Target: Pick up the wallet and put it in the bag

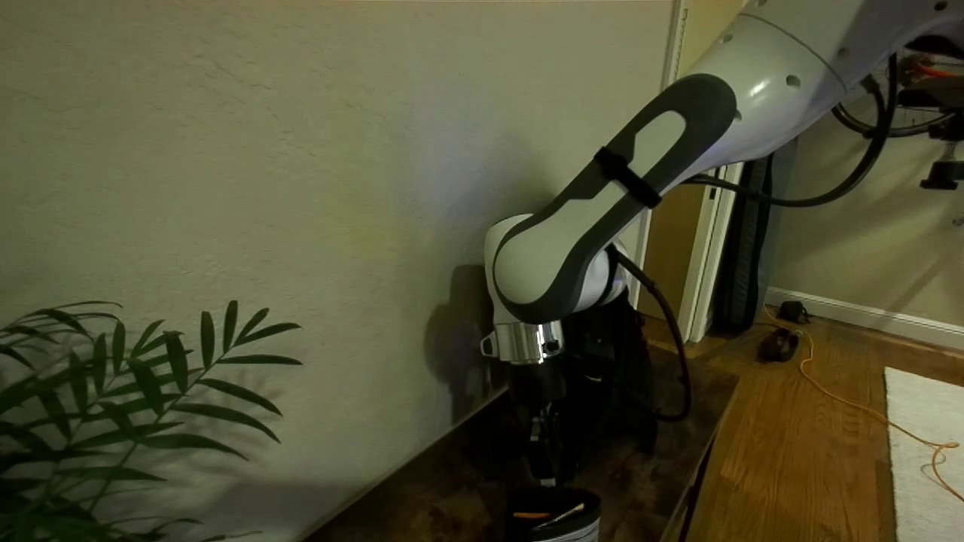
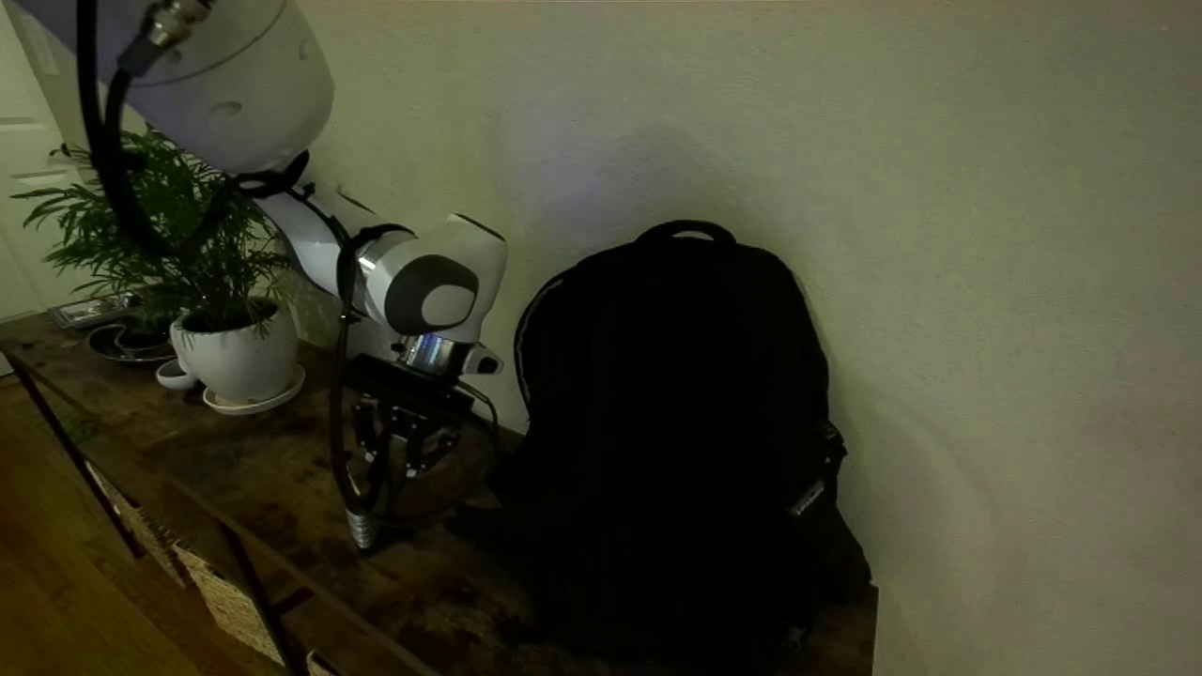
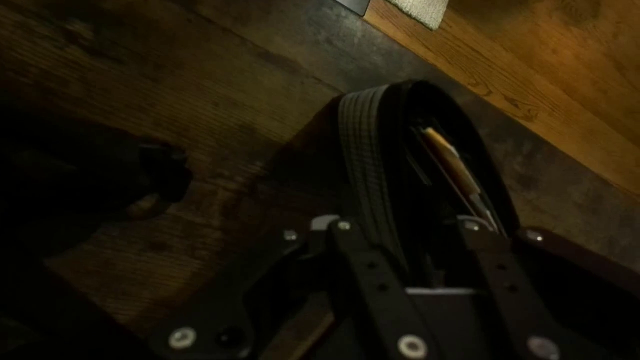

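Although the light over the table (image 2: 254, 469) is dim, we can locate both items of the task. We find the wallet (image 3: 365, 150) standing on the tabletop, outside the bag (image 2: 676, 404) and apart from it. Its mouth gapes upward; below the dark rim we note a band of pale streaks along the wallet's side, and within it a tan item (image 3: 452, 160) beside thin pale edges that we cannot identify.

We find the gripper (image 3: 399, 222) pointing down over the wallet. Its two fingers (image 3: 372, 275) stand apart, and the wrist view shows the gap between them. The fingertips appear close to the wallet's rim; whether they touch it, we cannot tell.

We record the bag as a black backpack, upright on the table before the wall (image 2: 1014, 235), loop handle uppermost. On its side we note a small pale label (image 2: 808, 498), the lettering too small to read. Its front is too dark for us to make out detail.

In an exterior view the wallet shows between the bag and a white pot (image 2: 249, 357) with a leafy plant (image 2: 202, 263). Beyond the table's edge we note wooden floor (image 1: 791, 467) and a pale rug (image 1: 926, 421).
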### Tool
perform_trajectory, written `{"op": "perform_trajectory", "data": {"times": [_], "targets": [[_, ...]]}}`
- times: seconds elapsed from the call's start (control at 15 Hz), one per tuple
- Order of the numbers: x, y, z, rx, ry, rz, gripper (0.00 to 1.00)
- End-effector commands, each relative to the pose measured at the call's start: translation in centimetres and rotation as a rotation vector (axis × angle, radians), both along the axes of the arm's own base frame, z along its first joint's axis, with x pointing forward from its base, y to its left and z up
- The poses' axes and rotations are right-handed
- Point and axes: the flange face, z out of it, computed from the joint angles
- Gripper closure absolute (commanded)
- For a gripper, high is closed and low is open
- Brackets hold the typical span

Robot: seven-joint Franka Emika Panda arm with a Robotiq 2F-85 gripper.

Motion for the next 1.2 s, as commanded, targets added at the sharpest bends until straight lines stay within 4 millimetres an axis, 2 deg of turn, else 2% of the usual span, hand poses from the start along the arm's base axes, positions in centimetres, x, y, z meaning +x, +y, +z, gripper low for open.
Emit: {"op": "perform_trajectory", "data": {"times": [0.0, 0.33, 0.6, 0.87, 1.13], "targets": [[-0.4, 0.6, 1.1, 0.002, -0.024, 0.009, 0.32], [-0.3, 0.9, 1.5, 0.008, -0.044, 0.009, 0.02], [0.0, 1.1, 2.3, 0.015, -0.068, 0.005, 0.0], [0.4, 1.7, 4.5, 0.01, -0.117, 0.011, 0.0], [0.0, 2.6, 6.9, -0.015, -0.17, 0.047, 0.0]]}}
